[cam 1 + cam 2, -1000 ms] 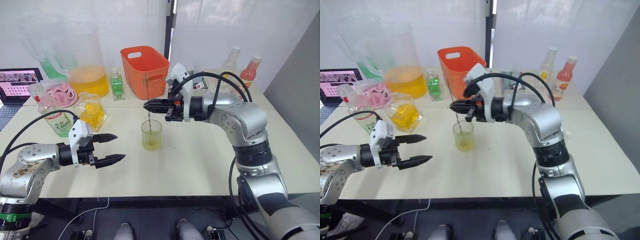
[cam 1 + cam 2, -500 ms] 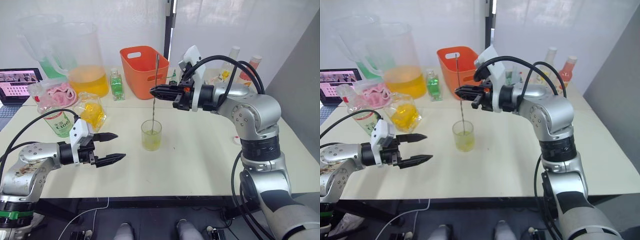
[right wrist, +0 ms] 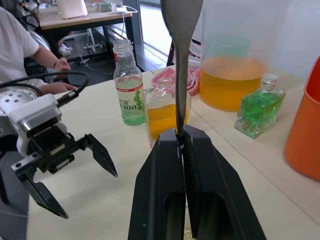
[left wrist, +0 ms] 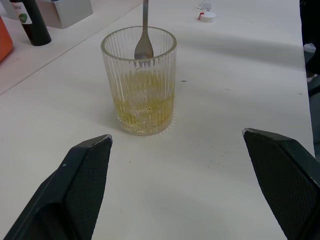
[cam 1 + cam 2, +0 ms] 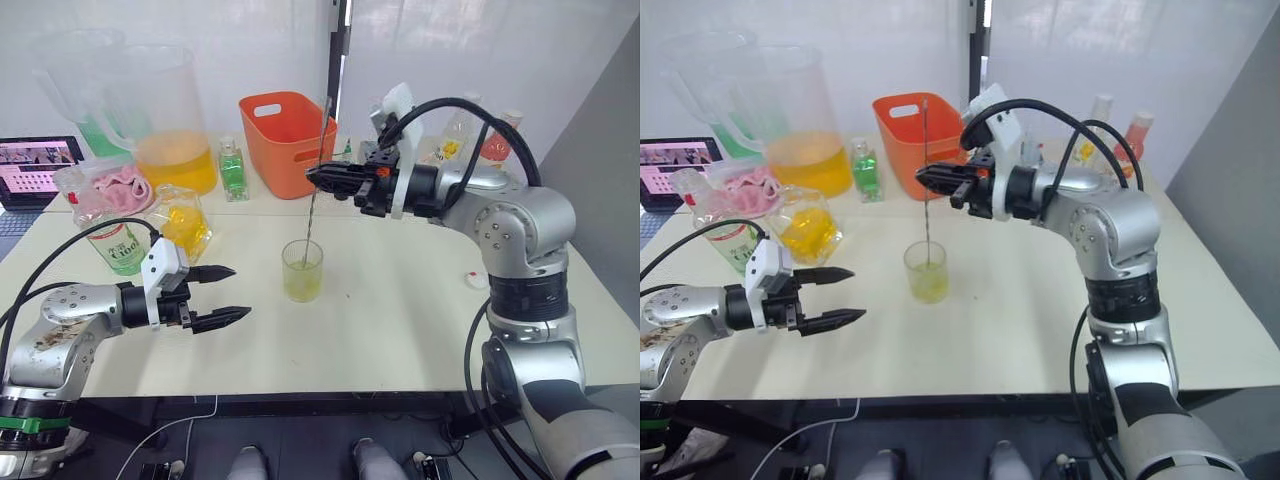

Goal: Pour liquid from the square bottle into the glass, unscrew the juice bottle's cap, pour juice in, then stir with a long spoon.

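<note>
Left gripper hangs spread and empty near the glass. Right gripper pinches the long spoon, fork end just inside the rim above the yellow liquid. Recommend keeping the shaft upright, clear of the wall.

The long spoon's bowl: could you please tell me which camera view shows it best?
The right wrist view: the long spoon has its bowl at the top, above the gripper. The eye views show its thin shaft pinched by the right gripper; the left wrist view shows its fork end.

1 glass, 1 long spoon, 2 pitchers, 1 orange bin.
</note>
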Action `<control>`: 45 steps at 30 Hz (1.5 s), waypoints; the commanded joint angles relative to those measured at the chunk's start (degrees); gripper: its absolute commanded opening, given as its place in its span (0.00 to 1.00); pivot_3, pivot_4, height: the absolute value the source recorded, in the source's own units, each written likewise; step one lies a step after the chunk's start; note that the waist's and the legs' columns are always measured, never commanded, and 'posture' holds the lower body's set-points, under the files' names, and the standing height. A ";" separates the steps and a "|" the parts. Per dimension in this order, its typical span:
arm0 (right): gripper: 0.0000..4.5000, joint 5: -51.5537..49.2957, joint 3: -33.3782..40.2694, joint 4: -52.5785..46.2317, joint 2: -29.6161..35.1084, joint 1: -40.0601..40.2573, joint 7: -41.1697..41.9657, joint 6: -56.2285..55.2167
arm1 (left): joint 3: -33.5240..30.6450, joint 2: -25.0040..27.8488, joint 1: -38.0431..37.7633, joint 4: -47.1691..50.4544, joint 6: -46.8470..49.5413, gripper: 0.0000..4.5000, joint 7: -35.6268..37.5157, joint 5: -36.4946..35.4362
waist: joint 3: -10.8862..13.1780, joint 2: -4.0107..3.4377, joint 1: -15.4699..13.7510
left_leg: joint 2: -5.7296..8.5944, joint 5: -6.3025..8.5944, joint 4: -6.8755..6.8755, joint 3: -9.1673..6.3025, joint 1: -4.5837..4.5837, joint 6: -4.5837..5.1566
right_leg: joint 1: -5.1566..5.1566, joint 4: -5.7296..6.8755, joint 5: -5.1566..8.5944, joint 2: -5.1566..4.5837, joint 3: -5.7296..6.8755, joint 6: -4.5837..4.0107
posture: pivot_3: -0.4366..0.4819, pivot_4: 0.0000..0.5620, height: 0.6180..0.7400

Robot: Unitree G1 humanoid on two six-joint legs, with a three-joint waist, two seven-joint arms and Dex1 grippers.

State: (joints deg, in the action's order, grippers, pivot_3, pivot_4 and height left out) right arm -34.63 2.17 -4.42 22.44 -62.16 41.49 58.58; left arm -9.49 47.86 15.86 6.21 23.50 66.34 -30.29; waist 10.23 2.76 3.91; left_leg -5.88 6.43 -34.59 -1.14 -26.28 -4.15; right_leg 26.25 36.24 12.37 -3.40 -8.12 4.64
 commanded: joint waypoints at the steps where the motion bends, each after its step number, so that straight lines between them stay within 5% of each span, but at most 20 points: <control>1: 0.00 -3.86 7.18 0.27 1.77 -3.98 -2.19 1.76 | -0.31 -0.13 0.71 0.93 -1.52 0.98 0.07 0.06 | 0.00 0.00 -0.02 | 0.00 0.00 -0.01 -0.01 -0.01 0.00 | 0.00 0.00 0.00 0.00 0.00 0.00 | 0.48 0.27 0.81; 13: 0.00 -3.75 7.78 -0.54 11.16 -5.67 -2.34 1.80 | -0.86 -0.94 -0.04 1.15 -2.52 0.98 -1.00 0.46 | 0.00 0.00 0.13 | 0.00 0.00 0.02 0.01 -0.02 0.00 | 0.03 -0.05 0.00 0.00 -0.01 0.00 | 0.48 0.27 0.81; 19: 0.00 -6.14 -0.29 5.83 23.54 -10.01 3.47 21.37 | -5.03 -1.74 0.64 5.03 4.41 0.98 -1.51 -8.60 | 0.04 -0.06 0.04 | 0.01 0.00 -0.01 0.03 -0.05 0.00 | 0.03 -0.09 0.01 -0.04 -0.04 -0.02 | 0.48 0.27 0.81; 23: 0.00 -9.56 -1.08 16.81 23.79 -13.72 5.63 33.40 | -5.68 -1.33 -0.41 7.33 6.45 0.98 -1.71 -10.58 | 0.05 -0.07 0.58 | 0.01 0.01 0.00 0.05 -0.02 -0.01 | 0.04 -0.14 0.02 -0.04 -0.06 -0.05 | 0.48 0.27 0.81; 30: 0.00 -7.10 -8.63 31.87 23.34 -12.96 4.46 33.90 | -5.15 -1.56 -2.31 8.69 5.67 0.98 -2.61 -9.47 | 0.05 -0.08 1.35 | 0.02 0.00 -0.01 0.06 -0.04 0.00 | 0.04 -0.12 0.01 -0.04 -0.08 -0.02 | 0.48 0.27 0.81; 38: 0.00 3.82 -23.62 44.30 22.84 -14.31 14.79 24.06 | -4.30 -2.02 -4.12 10.36 3.82 0.98 -3.50 -7.82 | 0.06 -0.10 1.64 | 0.03 0.00 -0.03 0.06 -0.05 0.00 | 0.04 -0.09 0.02 -0.03 -0.08 0.01 | 0.48 0.27 0.81; 45: 0.00 12.73 -27.64 55.40 17.14 -15.14 22.92 12.60 | -4.18 -2.88 -6.35 12.87 4.03 0.98 -5.25 -8.09 | 0.06 -0.10 1.82 | 0.03 0.00 -0.03 0.03 -0.03 0.00 | 0.04 0.00 0.03 0.00 -0.06 0.04 | 0.48 0.27 0.81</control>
State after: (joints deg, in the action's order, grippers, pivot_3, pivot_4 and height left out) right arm -24.36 -25.77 48.72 39.90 -76.02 63.35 74.31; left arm -12.98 45.01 9.78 16.86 28.45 61.49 -38.24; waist 10.29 2.66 5.73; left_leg -5.85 6.43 -34.63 -1.11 -26.32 -4.15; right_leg 26.28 36.23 12.40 -3.39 -8.18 4.69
